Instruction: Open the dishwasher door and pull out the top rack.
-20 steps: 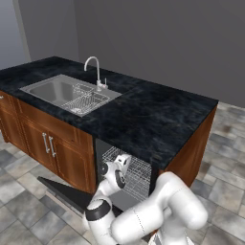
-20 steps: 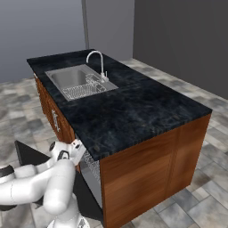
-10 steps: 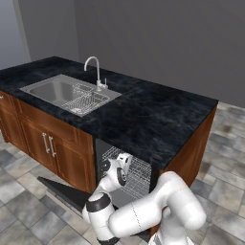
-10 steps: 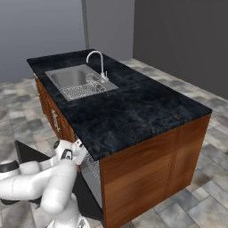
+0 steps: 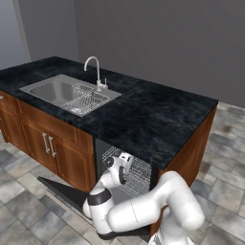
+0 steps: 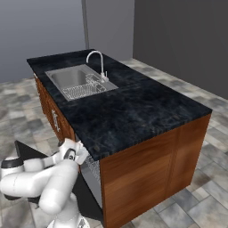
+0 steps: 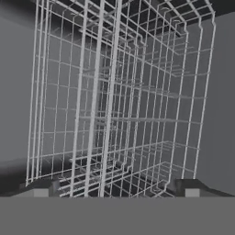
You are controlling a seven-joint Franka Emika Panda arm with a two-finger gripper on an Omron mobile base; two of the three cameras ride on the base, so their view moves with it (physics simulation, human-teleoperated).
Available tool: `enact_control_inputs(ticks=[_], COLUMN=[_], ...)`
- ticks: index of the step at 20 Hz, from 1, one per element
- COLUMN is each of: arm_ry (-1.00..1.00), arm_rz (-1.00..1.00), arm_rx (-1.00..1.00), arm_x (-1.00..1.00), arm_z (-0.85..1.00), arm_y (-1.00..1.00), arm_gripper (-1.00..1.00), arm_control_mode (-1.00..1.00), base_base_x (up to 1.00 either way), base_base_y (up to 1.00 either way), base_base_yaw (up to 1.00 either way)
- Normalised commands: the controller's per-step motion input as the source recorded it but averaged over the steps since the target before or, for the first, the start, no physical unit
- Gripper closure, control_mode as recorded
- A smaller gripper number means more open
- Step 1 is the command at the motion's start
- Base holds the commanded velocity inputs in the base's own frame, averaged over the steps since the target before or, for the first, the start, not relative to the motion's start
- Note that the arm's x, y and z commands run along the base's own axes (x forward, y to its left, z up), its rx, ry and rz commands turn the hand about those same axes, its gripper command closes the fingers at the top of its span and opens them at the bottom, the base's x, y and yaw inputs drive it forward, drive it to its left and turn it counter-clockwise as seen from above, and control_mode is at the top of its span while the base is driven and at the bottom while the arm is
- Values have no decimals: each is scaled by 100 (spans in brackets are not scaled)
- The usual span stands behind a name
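Note:
The dishwasher door (image 5: pixel 61 190) hangs open, its dark panel lying low over the floor in front of the island; in the right base view the dishwasher door (image 6: pixel 27 152) shows behind my arm. White wire of the top rack (image 5: pixel 141 167) fills the upper part of the opening under the counter. My gripper (image 5: pixel 125 161) is at the mouth of that opening, level with the rack's front. In the hand view the gripper (image 7: pixel 114 189) is open, with nothing between its fingertips (image 7: pixel 39 188). The wire grid of the top rack (image 7: pixel 110 105) is close ahead of them, untouched.
The black stone counter (image 5: pixel 143 115) overhangs the opening just above my hand. A steel sink (image 5: pixel 67 93) with a faucet (image 5: pixel 95 72) sits further left. Brown cabinet doors (image 5: pixel 48 146) flank the opening on the left and a wooden end panel (image 5: pixel 189 148) on the right.
My hand has edged slightly closer to the dishwasher opening. The jaws stay open, and the door and rack have not moved.

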Motion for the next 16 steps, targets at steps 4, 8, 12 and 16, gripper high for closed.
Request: enact_control_inputs(ticks=[4,8,12,16], arm_ry=[0,0,1,1], arm_rz=[0,0,0,0], arm_rx=[-1,0,0,0], arm_x=[15,12,14,10], arm_z=[-39,-46,-53,-60], arm_y=[0,0,0,0], arm_gripper=[-100,-100,-100,-100], arm_control_mode=[-100,-100,-100,-100], base_base_x=[0,0,0,0], base_base_y=[0,0,0,0], base_base_yaw=[0,0,0,0])
